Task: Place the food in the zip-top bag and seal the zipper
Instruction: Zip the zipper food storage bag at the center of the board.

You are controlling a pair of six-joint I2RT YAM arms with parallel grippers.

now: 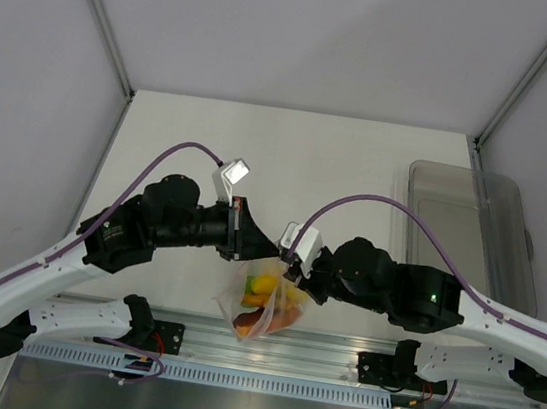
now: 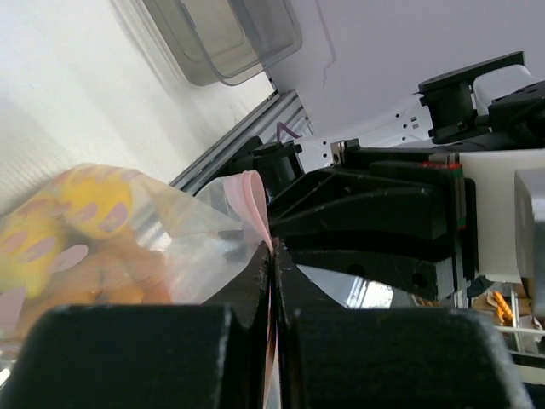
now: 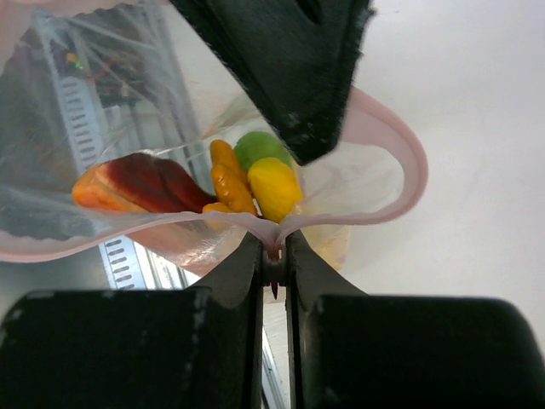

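Observation:
The clear zip-top bag [image 1: 260, 304] hangs between my two grippers above the table's near edge. Inside lies the food: a green lime [image 3: 260, 146], a yellow piece [image 3: 274, 187], orange pieces [image 3: 228, 175] and a reddish-brown piece [image 3: 149, 181]. The mouth gapes, and its pink zipper [image 3: 400, 149] curves in an open loop. My right gripper [image 3: 273, 247] is shut on a fold of the near zipper strip. The left gripper [image 2: 273, 251] is shut on the pink zipper [image 2: 253, 200] at the opposite side. One left fingertip [image 3: 289, 60] shows at the top of the right wrist view.
A rigid grey-clear tray [image 1: 472, 226] stands at the right side of the table, also seen as the tray [image 2: 226, 38] in the left wrist view. The aluminium rail [image 1: 334, 359] with both arm bases runs just under the hanging bag. White walls enclose the table.

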